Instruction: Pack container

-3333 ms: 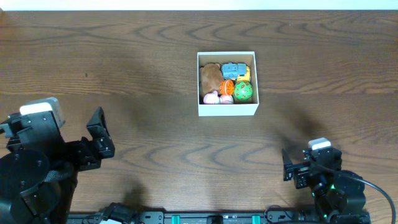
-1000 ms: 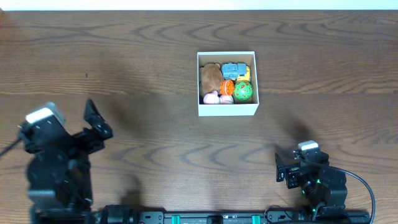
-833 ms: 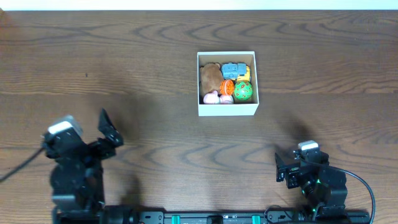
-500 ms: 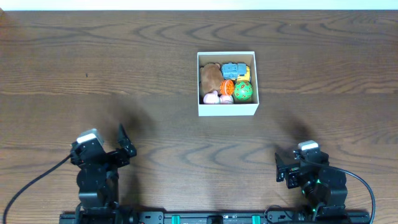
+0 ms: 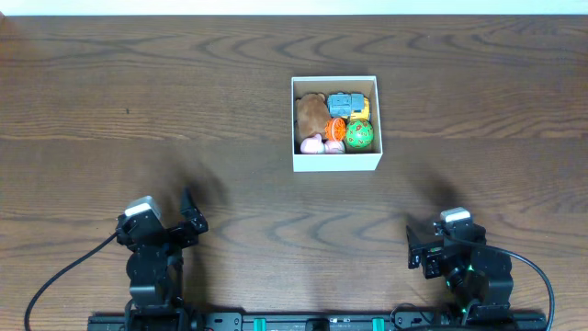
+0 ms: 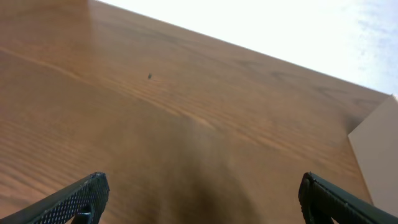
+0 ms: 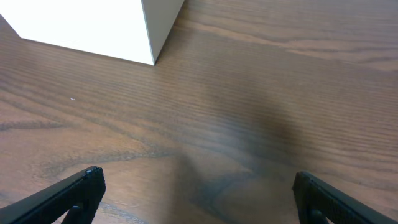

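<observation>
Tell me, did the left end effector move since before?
Yes. The left end effector moved rightward and lower in the overhead view, against the unmoved container.

The left gripper shows only its two dark fingertips, set wide apart at the bottom corners, with bare wooden table between them. A small dark speck sits on the wood farther off. The container pokes one pale corner in at the right edge.

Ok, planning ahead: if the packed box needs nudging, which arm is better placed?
Probably right: the right gripper faces the container wall up close; the left gripper sits farther off, seeing only its edge.
</observation>
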Controlling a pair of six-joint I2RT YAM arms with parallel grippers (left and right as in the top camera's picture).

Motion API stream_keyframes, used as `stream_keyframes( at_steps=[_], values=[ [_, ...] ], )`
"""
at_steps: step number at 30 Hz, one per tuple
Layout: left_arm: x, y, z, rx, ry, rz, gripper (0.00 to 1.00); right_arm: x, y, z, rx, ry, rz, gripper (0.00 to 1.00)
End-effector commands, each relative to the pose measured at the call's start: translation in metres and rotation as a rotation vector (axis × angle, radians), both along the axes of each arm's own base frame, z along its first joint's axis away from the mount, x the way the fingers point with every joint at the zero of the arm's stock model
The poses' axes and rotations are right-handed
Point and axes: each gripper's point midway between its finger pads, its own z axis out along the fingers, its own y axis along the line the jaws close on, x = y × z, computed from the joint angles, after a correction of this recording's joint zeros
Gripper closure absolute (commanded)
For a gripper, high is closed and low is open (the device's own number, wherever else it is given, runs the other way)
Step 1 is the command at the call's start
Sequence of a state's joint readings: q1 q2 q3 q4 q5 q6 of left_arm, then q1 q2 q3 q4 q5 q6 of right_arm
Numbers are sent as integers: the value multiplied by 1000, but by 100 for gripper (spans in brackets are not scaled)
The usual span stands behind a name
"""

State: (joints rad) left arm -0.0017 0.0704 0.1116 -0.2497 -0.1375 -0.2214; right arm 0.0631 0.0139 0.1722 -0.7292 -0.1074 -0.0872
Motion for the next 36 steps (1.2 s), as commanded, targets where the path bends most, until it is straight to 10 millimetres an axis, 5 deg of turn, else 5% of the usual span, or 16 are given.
stream_keyframes(
  at_steps=[1,7,36],
  values=[
    [0,1,-2,-18,-8,9,2,0,0,-3,8,2,-6,1],
    [-1,1,-14,-19,21,9,2,0,0,-3,8,2,-6,1],
    [-1,1,-15,-19,24,9,2,0,0,-3,8,2,-6,1]
  ],
)
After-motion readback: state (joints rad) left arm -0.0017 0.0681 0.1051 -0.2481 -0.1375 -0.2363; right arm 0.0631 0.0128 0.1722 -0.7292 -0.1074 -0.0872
